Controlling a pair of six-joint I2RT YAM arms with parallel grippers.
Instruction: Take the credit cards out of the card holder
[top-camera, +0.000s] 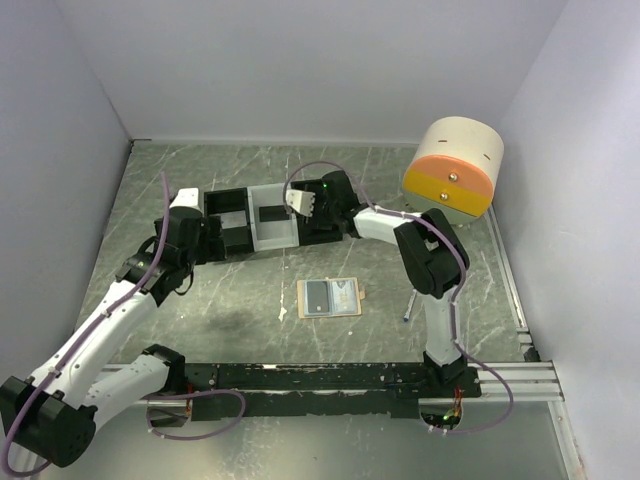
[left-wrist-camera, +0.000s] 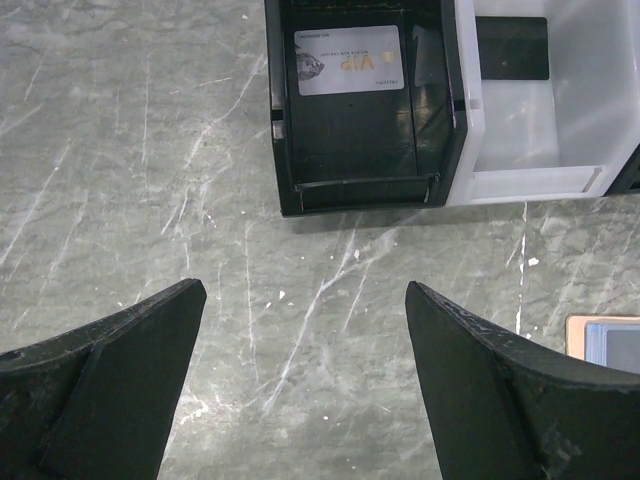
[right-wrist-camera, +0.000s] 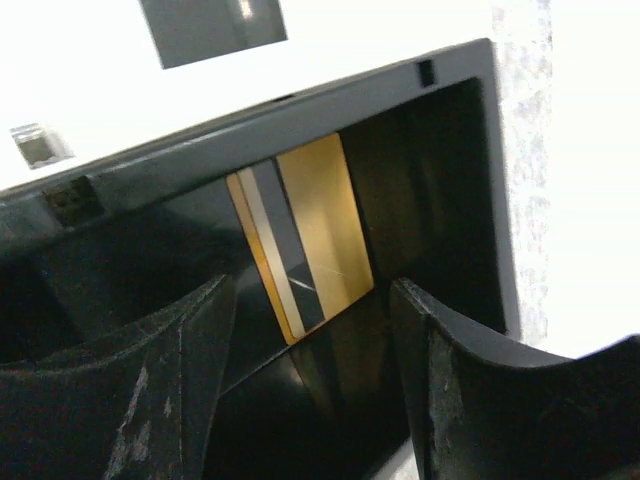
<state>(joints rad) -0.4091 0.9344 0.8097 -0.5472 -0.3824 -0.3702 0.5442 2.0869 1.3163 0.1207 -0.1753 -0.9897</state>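
Note:
The tan card holder (top-camera: 330, 298) lies open on the table's middle, with cards (top-camera: 318, 297) showing in its pale inside; its corner shows at the left wrist view's right edge (left-wrist-camera: 605, 342). My left gripper (top-camera: 200, 240) (left-wrist-camera: 305, 290) is open and empty over bare table, just short of the tray's left black compartment, where a white VIP card (left-wrist-camera: 350, 60) lies. My right gripper (top-camera: 322, 215) (right-wrist-camera: 312, 285) is open inside the tray's right black compartment, with a gold card (right-wrist-camera: 300, 235) lying just ahead of its fingers. A dark card (left-wrist-camera: 512, 48) lies in the white middle compartment.
The three-compartment black-and-white tray (top-camera: 268, 238) stands at the back centre. A cream and orange cabinet with drawers stands at the back right on the table. A black rail (top-camera: 330, 378) runs along the near edge. Walls close off the left, back and right.

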